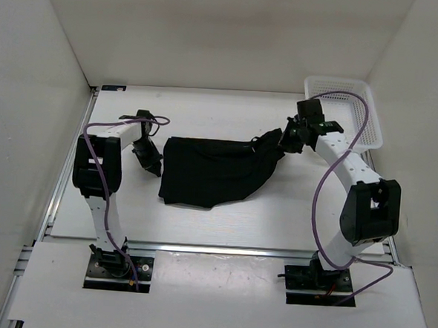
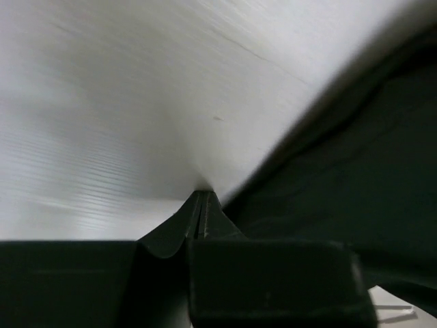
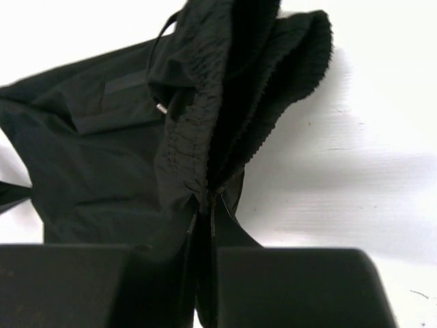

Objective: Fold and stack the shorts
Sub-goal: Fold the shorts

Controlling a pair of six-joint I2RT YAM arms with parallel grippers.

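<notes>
We see the shorts [image 1: 215, 171] lying mid-worktop [image 1: 200, 230], mostly flat. Their right end is raised because our right claw [image 1: 287, 142] is clamped on the gathered waistband [image 3: 181, 143] (the white basket [image 1: 357, 94] stands just behind it). Our left claw [image 1: 154, 167] has its fingers pressed together on nothing. Its tip is low, just beside the shorts' left edge, probably placed to catch that side for the fold.

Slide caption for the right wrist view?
Right gripper shut on the gathered waistband of the black shorts over the white table.
</notes>
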